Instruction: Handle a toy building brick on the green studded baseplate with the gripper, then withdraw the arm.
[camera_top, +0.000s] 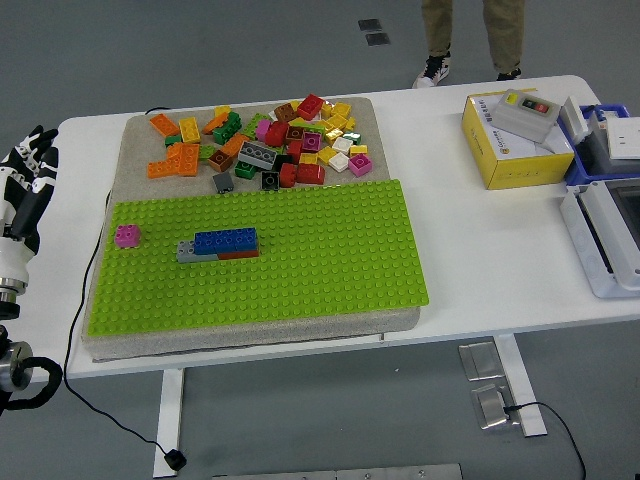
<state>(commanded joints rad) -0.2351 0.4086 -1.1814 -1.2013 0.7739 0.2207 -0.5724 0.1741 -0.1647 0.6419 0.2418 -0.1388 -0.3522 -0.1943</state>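
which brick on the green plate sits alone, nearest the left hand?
The pink brick, a single small square brick at the baseplate's left edge, closest to the left hand. The blue brick sits stacked with others further right.

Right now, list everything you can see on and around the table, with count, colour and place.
Baseplate: one, green, table centre-left, on a grey pad.
Pink brick: one, on the baseplate's left edge.
Brick stack: one, blue over grey and red-brown, left part of the baseplate.
Loose bricks: a pile, mixed colours, on a grey pad behind the baseplate.
Box: one, yellow, far right of the table, with a grey switch unit on top.
Bins: blue and grey, right edge.
Cable: one, black, hanging off the front edge, near the left corner.
Person: legs only, beyond the far side.
Left hand: black and white, off the table's left edge, holding nothing.
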